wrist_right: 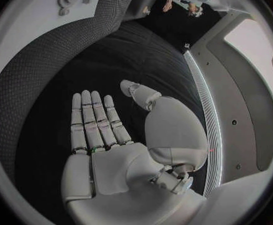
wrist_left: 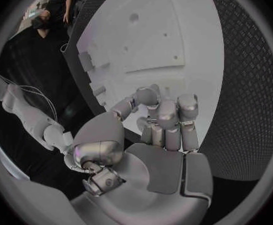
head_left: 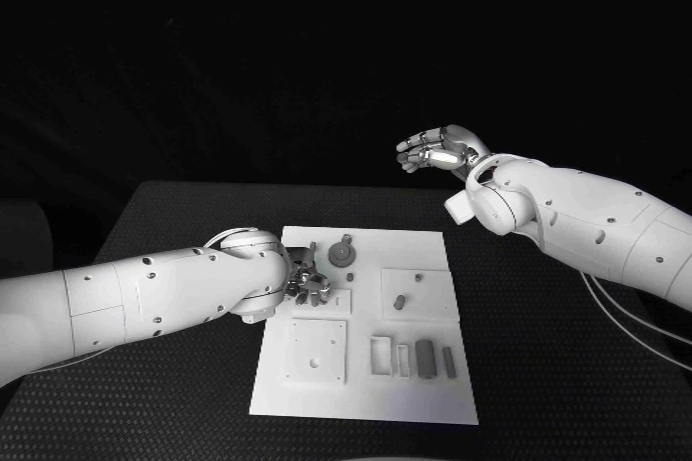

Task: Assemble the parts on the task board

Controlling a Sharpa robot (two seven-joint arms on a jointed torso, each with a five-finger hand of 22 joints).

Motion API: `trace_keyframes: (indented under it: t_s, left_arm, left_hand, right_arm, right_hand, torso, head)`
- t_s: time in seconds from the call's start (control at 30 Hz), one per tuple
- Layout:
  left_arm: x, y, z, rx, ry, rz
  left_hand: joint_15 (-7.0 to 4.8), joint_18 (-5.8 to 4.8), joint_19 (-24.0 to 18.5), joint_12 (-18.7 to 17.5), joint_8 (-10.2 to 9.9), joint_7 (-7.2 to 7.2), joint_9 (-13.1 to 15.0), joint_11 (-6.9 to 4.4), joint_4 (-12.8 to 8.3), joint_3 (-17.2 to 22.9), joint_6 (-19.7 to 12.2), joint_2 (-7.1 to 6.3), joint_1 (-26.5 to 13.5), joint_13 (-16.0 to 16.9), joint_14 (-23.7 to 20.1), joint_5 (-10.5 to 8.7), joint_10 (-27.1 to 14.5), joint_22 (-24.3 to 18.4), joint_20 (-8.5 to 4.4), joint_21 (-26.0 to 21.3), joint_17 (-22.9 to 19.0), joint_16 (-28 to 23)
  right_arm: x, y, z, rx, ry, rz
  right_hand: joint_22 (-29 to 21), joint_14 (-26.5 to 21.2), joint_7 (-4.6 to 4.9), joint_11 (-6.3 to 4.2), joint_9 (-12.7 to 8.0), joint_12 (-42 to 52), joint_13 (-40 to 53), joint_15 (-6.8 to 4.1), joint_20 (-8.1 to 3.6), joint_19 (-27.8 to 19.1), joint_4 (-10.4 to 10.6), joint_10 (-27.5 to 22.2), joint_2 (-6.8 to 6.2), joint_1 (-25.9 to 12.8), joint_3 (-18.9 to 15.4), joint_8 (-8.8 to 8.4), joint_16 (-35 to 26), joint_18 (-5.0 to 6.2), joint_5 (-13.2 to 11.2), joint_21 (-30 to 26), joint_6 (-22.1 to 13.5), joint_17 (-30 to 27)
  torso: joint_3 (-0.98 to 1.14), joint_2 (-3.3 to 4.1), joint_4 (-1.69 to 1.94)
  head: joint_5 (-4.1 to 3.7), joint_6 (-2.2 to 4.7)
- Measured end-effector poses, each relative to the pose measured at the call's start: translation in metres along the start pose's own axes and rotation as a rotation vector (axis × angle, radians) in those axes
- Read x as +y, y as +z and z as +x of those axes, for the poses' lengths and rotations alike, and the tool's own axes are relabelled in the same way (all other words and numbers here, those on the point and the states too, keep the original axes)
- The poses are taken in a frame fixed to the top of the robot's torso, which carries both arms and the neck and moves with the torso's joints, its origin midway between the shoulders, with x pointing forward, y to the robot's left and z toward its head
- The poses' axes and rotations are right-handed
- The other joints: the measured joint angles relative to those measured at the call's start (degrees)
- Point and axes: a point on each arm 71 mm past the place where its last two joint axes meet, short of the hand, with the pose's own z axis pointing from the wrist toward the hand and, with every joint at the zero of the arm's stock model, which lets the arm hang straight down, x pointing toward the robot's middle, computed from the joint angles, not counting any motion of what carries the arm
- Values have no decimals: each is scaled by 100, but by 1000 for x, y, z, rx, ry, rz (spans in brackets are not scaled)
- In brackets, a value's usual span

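The black bench (head_left: 173,211) carries the white task board (head_left: 418,251), which lies under and just beside the left robot hand (head_left: 310,281) and well apart from the right robot hand (head_left: 444,149). The left arm (head_left: 144,291) reaches in over the board's far-left part, and its robot hand is down at the board surface with the fingers curled together; in the left wrist view the fingers (wrist_left: 168,117) bend inward against the white plate, but whether a part sits between them cannot be told. The right arm (head_left: 591,221) is lifted off beyond the board's far right corner, and its robot hand hangs above the bench with fingers apart and nothing in it; the right wrist view shows the palm flat and the fingers (wrist_right: 93,117) stretched straight. On the board, a round gear-like part (head_left: 343,253) stands just beyond the left robot hand, a small peg (head_left: 400,302) stands in a raised square to that hand's far side, and a row of small grey parts (head_left: 426,359) lies by the board's near edge, closer to the robot than the left robot hand.
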Motion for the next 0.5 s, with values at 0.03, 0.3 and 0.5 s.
trace_keyframes:
  t_s: [0.03, 0.3, 0.5]
  left_arm:
    - [0, 0, 0, 0, 1, 0]
    - [-2, 2, 0, 1, 7, 0]
    - [-5, 3, -1, 2, 22, -3]
  left_hand:
    - [0, 2, 0, 0, 0, -1, 2, 0, 0, 0, 1, 0, 0, 0, 0, -1, 0, 0, 0, 0, 0, 0]
    - [-1, 16, 1, 0, 33, -14, 2, 0, -10, 19, 14, 0, 1, -7, 0, -4, 0, -1, 1, 0, 0, 0]
    - [-1, 19, -18, 67, 67, -30, 7, 0, -3, 29, 30, 22, -21, -24, 0, -4, 0, -1, 21, 22, -15, 66]
  right_arm:
    - [0, 0, 0, 0, 0, 0]
    - [0, 0, 1, 3, 1, 1]
    - [0, 0, 2, 5, 1, 0]
  right_hand:
    - [0, 0, 0, 0, 0, 0, 0, 0, 0, 0, 0, 0, 0, 0, 0, 0, 0, 0, 1, -4, 0, -2]
    - [0, 0, 0, 0, -3, 0, 0, 0, 0, 0, 0, 0, 18, -18, 0, 0, 0, 0, 10, -4, 0, -2]
    - [5, 1, 0, 0, -5, 0, 0, 0, 0, 0, 0, 0, 23, -23, 0, 0, 0, 0, 10, -4, 0, -7]
  torso:
    - [0, 0, 0]
    - [0, 1, 2]
    - [-1, 1, 1]
  head:
    - [0, -1]
    - [-3, -5]
    - [16, -18]
